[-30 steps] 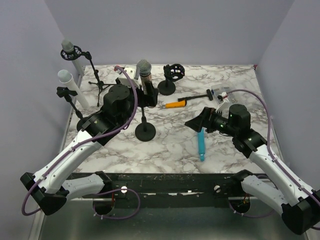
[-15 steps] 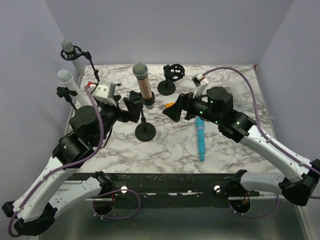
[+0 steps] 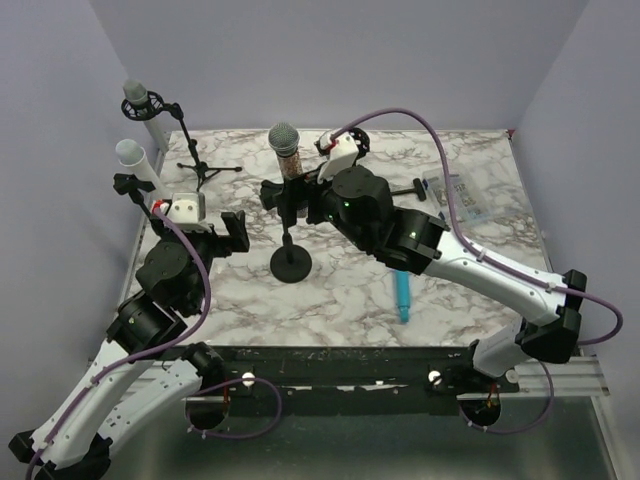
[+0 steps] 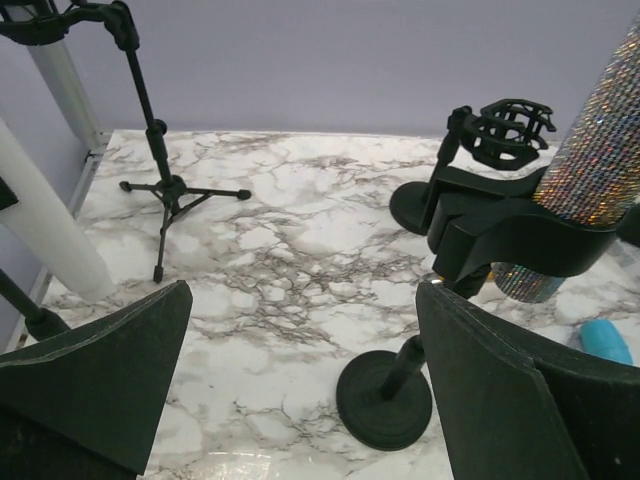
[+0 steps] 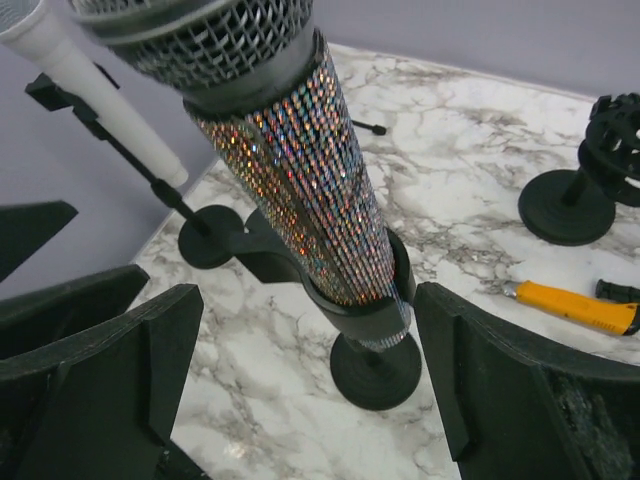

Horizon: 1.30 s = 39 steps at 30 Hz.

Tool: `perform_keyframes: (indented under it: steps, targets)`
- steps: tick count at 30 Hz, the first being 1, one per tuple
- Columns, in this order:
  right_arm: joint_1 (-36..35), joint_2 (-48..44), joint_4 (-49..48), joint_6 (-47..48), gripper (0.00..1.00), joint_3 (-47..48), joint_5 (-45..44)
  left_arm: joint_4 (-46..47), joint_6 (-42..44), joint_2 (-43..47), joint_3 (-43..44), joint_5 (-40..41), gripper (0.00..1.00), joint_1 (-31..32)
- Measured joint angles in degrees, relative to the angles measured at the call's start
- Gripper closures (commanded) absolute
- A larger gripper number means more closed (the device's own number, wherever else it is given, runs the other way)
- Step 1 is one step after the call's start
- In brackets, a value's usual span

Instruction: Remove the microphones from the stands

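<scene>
The microphone (image 5: 300, 180) is seated in the stand (image 3: 291, 262) just off the centre of the table (image 3: 450, 270), toward 9 o'clock. It stands tilted, with its glitter barrel pushed down through the black clip (image 5: 350, 300) and its mesh head uppermost.

My right claw (image 5: 310, 295) is spread wide and holds nothing. In the wrist view its two fingers stand either side of the barrel, clear of it, at about clip height. My left claw (image 4: 303, 300) is fully open and empty too, sitting at 9 o'clock of the stand and facing it.

The step in hand, as I judge it, is the grasp. I want the right claw a touch higher, so the pads close on the barrel above the clip and not on the clip itself. Once the grip is firm, I should draw the microphone out along its own tilted axis, not straight up, or the clip may bind and drag the stand along. The stand looks light, so bracing its stem or base with the left claw seems sensible.
</scene>
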State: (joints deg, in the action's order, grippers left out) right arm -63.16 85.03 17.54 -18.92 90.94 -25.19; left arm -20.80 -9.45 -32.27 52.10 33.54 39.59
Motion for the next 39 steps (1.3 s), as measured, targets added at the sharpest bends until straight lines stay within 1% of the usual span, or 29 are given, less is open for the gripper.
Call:
perform_keyframes:
  steps: [5,11,13,16,18,20,22,23,24,26,30,33,39]
  targets:
    - [-1.7,5.6,0.2,2.9,0.11,6.5,-7.3,0.6,0.3,0.7,-2.4,-0.1,0.01,-2.4]
    - [-2.1,11.8,0.2,6.2,0.11,12.4,-13.6,0.8,0.6,1.0,-2.4,-0.6,0.01,-2.7]
    - [-2.3,13.8,0.2,7.2,0.15,14.4,-15.1,0.8,0.7,1.2,-2.4,-1.2,0.01,-2.7]
    - [-2.5,15.8,0.3,8.5,0.31,15.7,-17.6,0.8,0.7,1.5,-2.4,-2.1,0.02,-2.7]
    - [-2.5,16.3,0.3,9.3,0.39,15.7,-18.8,0.8,0.7,1.6,-2.4,-2.7,0.01,-2.7]
    - [-2.5,16.4,0.2,9.9,0.52,15.7,-19.7,0.8,0.7,1.6,-2.4,-3.6,0.02,-2.7]
    - [-2.5,16.4,-0.4,10.9,0.68,15.6,-20.4,0.8,0.6,1.6,-2.4,-4.8,0.02,-2.7]
    - [-2.5,16.4,-0.5,11.7,0.79,15.4,-21.0,0.9,0.6,1.6,-2.4,-6.5,0.01,-2.7]
    - [-2.5,16.3,-1.0,12.3,0.87,15.0,-21.4,1.0,0.5,1.6,-2.4,-8.0,0.02,-2.8]
    - [-2.5,16.0,-1.8,13.3,0.98,14.3,-21.7,1.7,0.4,1.8,-2.6,-11.7,0.01,-2.8]
    - [-2.5,13.4,-3.4,14.6,0.99,10.9,-20.1,3.0,-0.1,1.5,-2.6,-19.2,0.02,-3.1]
    - [-2.2,9.5,-3.2,15.2,0.99,7.2,-16.1,3.0,-1.2,0.0,-1.3,-24.7,0.02,-4.2]
    - [-0.7,3.4,1.9,16.5,0.99,3.7,-9.2,4.4,-4.6,-2.5,4.0,-37.6,0.01,-8.6]
